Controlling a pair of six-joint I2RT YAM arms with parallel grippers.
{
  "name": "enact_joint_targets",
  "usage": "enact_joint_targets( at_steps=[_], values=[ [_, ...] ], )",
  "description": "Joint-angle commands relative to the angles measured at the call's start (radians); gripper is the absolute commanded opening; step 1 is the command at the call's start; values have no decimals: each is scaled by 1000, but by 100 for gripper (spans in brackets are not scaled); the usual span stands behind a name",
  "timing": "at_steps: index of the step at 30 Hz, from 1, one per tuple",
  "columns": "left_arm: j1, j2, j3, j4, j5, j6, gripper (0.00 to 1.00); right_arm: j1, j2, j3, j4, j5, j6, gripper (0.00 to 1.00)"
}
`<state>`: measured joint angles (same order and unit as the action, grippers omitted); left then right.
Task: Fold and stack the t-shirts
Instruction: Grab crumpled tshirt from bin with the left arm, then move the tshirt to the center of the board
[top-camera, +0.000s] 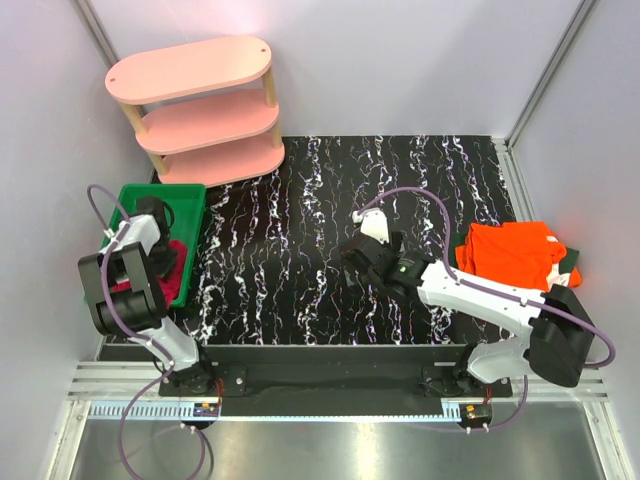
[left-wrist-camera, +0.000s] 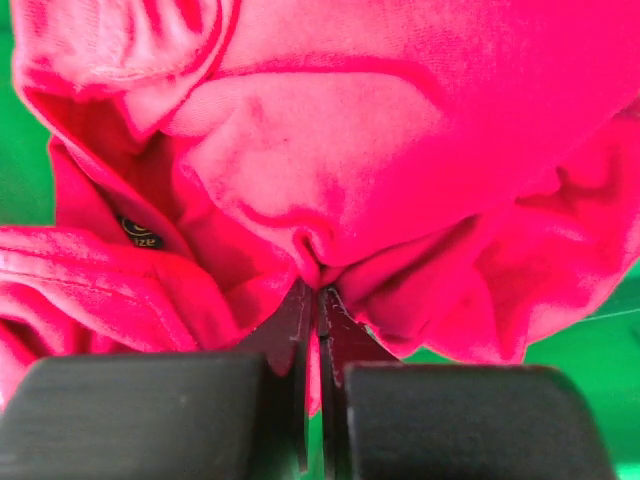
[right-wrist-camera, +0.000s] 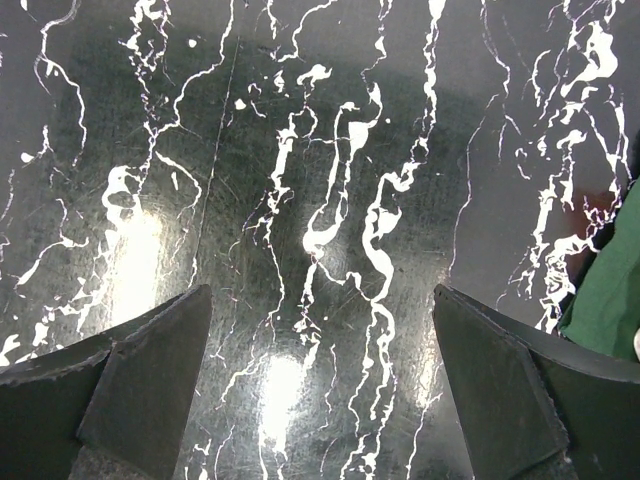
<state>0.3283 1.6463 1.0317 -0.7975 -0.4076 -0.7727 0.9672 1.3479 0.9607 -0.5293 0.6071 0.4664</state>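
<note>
The crimson t-shirt lies crumpled in the green tray at the left; a bit of it shows in the top view. My left gripper is down in the tray, shut on a pinch of the crimson cloth. The orange t-shirt lies folded at the right on top of a dark green shirt, of which only an edge shows. My right gripper hovers open and empty over the middle of the black marbled table.
A pink three-tier shelf stands at the back left. Grey walls close in the table on the left, back and right. A green cloth edge shows at the right of the right wrist view.
</note>
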Motion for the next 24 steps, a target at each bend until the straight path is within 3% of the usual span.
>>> enact_joint_targets(
  at_steps=[1, 6, 10, 13, 17, 21, 24],
  values=[
    [-37, -107, -10, 29, 9, 19, 0, -7, 34, 53, -12, -10, 29, 100],
    [-329, -316, 117, 24, -97, 84, 0, -5, 79, 93, -12, -12, 29, 100],
    [-563, -385, 257, 11, -166, 119, 0, -5, 91, 121, -6, 0, 18, 99],
    [-659, -381, 347, -38, -209, 107, 0, -4, 86, 128, -1, 6, 11, 100],
    [-762, -352, 425, -54, -163, 131, 0, -7, 56, 116, 0, 40, 9, 100],
    [-976, -277, 513, -54, -146, 167, 0, -5, 17, 104, 2, 88, 0, 100],
    [-1071, -212, 565, -55, -109, 162, 0, -7, -9, 107, 2, 112, -8, 100]
  ],
)
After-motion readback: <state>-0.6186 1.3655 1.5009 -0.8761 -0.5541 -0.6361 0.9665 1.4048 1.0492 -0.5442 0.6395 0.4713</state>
